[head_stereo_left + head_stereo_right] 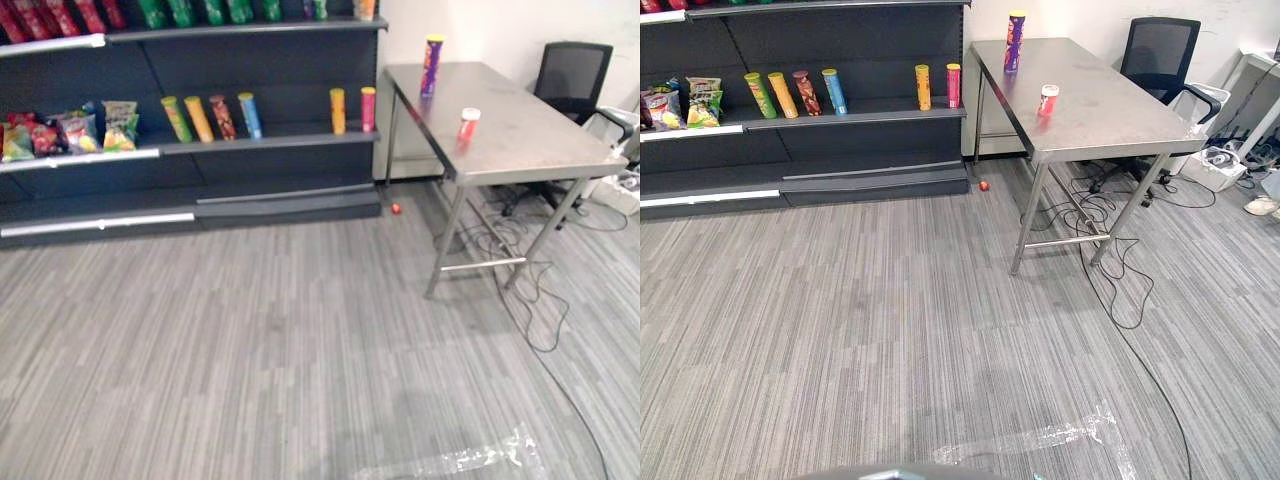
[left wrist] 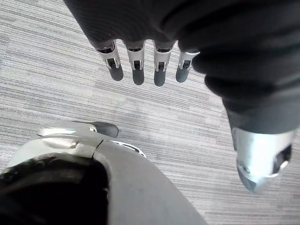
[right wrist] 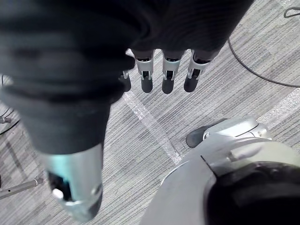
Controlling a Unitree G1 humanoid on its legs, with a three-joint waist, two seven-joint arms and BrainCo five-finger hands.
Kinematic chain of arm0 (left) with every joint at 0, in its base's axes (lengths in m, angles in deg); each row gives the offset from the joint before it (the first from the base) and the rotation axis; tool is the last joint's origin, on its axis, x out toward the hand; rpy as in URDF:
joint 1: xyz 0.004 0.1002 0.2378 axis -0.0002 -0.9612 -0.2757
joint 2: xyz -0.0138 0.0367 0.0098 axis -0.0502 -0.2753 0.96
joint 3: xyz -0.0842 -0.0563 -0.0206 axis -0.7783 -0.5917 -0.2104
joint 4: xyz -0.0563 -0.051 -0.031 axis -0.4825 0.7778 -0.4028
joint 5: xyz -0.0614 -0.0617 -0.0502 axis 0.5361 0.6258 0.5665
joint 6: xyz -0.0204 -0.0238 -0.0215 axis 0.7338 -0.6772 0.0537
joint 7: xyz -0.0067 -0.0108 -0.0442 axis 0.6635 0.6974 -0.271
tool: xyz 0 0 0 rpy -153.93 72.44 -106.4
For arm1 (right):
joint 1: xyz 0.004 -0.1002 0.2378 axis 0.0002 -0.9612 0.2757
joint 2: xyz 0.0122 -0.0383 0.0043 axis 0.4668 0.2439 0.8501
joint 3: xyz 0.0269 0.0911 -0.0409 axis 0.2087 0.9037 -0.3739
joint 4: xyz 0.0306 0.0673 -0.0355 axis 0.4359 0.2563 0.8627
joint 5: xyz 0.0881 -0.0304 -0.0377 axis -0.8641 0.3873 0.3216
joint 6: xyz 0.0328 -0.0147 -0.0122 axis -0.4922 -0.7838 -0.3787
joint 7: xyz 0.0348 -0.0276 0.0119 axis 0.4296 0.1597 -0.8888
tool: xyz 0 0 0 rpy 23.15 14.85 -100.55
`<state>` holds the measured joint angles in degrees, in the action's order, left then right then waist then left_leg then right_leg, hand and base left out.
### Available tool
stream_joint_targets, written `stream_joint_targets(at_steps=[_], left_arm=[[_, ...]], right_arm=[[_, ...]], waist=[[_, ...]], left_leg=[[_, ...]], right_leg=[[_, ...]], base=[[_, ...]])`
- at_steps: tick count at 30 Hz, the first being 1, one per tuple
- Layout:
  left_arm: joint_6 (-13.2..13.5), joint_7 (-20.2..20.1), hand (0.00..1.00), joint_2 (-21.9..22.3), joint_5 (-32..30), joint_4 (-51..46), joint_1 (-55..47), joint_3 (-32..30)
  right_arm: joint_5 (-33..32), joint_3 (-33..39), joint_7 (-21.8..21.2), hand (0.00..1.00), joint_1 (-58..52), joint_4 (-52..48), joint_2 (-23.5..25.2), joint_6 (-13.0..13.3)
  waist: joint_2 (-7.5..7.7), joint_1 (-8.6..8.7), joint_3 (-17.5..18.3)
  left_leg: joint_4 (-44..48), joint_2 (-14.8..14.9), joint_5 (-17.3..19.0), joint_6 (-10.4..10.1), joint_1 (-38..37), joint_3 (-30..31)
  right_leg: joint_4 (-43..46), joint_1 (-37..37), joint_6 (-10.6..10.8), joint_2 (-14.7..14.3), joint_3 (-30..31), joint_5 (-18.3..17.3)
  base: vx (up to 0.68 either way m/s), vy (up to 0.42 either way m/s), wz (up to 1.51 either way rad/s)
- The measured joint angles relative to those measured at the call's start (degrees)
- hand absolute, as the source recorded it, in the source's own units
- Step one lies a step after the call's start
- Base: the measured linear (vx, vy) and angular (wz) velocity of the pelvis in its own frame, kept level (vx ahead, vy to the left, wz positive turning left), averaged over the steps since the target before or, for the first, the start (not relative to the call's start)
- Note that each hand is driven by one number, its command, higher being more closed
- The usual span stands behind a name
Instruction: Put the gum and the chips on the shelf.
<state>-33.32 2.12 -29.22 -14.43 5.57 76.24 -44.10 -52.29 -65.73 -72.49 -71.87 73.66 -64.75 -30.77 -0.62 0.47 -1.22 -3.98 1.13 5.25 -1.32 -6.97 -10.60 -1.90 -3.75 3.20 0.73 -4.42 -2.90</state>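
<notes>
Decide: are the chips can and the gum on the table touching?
Apart. The left eye view shows bare table between the chips can and the gum.

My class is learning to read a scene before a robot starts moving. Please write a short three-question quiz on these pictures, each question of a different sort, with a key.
1. True or false: the purple chips can stands upright on the metal table.
2. Where is the red gum tub? A: on the shelf. B: on the table, nearer the robot than the can. C: on the office chair.
3. Fill in: the left hand and the right hand hang over the floor, fingers straight, holding ___.
Key: 1 true; 2 B; 3 nothing.
</notes>
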Motion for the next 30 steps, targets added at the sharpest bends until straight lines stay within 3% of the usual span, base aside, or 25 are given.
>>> stream_joint_targets(at_steps=[8, 9, 19, 30], left_arm=[[0.64, 0.04, 0.0, -0.1, 0.01, 0.01, 0.47, -0.34], [0.64, 0.11, 0.0, -0.08, 0.0, 0.01, 0.48, -0.33], [0.67, 0.17, 0.0, -0.08, 0.03, 0.02, 0.53, -0.08], [0.69, 0.18, 0.0, -0.09, 0.05, -0.01, 0.68, -0.17]], right_arm=[[0.11, 0.94, 0.03, 0.0, 0.93, -0.01, 0.42, 0.08], [0.17, 0.92, 0.05, 0.0, 0.93, -0.09, 0.42, 0.12], [-0.12, 0.79, 0.02, 0.0, 0.85, -0.11, 0.42, 0.54], [-4.96, -0.27, 0.11, 0.0, 1.07, -0.39, 0.64, 1.09]], waist=[[0.32, -0.03, -1.37], [0.93, -0.03, -1.85], [0.74, -0.05, -1.92], [0.84, 0.49, -2.8]], left_leg=[[-0.02, 0.01, 0.22, -0.35, -0.72, -1.49], [-0.07, 0.05, 0.22, -0.35, -0.87, -1.58], [-1.14, 0.18, -0.14, -0.46, -1.3, -1.28], [-0.91, 0.28, 0.39, -1.3, -2.31, -1.35]], right_leg=[[-0.42, -0.48, 0.01, 0.02, 0.18, 0.0], [-0.46, -0.55, 0.0, -0.01, 0.19, 0.0], [-1.4, -1.31, -0.03, -0.18, -0.76, 0.02], [-1.72, -2.47, 0.01, -0.21, -1.42, 0.0]], base=[[-0.02, -0.019, -0.06], [-0.04, -0.024, -0.03], [0.0, -0.028, 0.03], [0.0, -0.018, 0.01]])
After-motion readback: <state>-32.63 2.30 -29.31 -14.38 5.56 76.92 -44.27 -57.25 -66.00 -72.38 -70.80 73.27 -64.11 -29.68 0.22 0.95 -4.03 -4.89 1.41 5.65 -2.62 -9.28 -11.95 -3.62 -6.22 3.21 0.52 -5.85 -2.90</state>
